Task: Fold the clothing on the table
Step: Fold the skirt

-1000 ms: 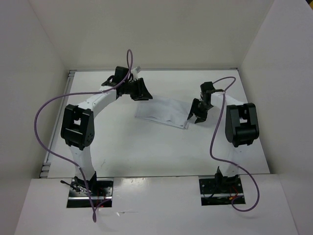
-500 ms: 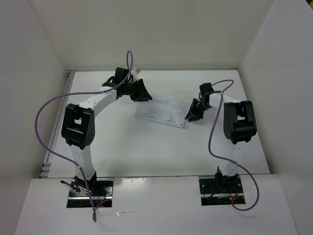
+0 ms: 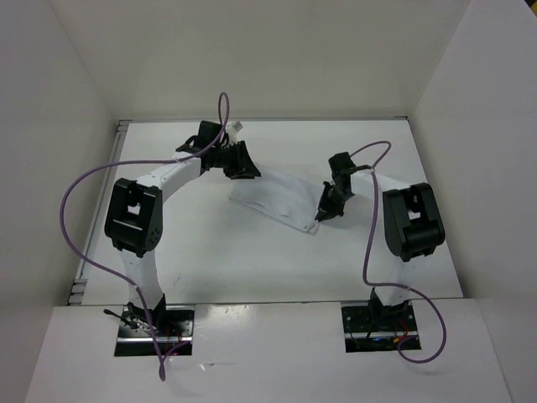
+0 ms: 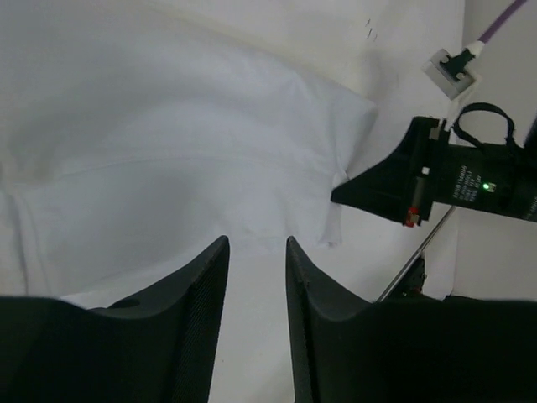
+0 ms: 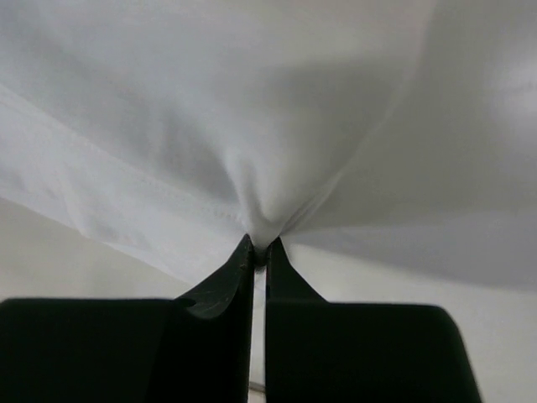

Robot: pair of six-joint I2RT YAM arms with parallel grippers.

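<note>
The clothing [image 3: 275,195] lies wrinkled on the bench [image 3: 252,260], toward its far middle. The right tool [image 5: 258,250] is pressed together, pinching a tuck of fabric at the garment's near-right edge. The left tool [image 4: 256,277] hovers at the far-left corner, jaws spread apart

White table [image 3: 252,260], wrinkled white clothing [image 3: 277,195] lying near its middle

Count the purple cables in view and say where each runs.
2. The left purple cable loops outside the left arm down to its base; the right purple cable hangs from the right arm's wrist to its base. None seems hidden.
</note>
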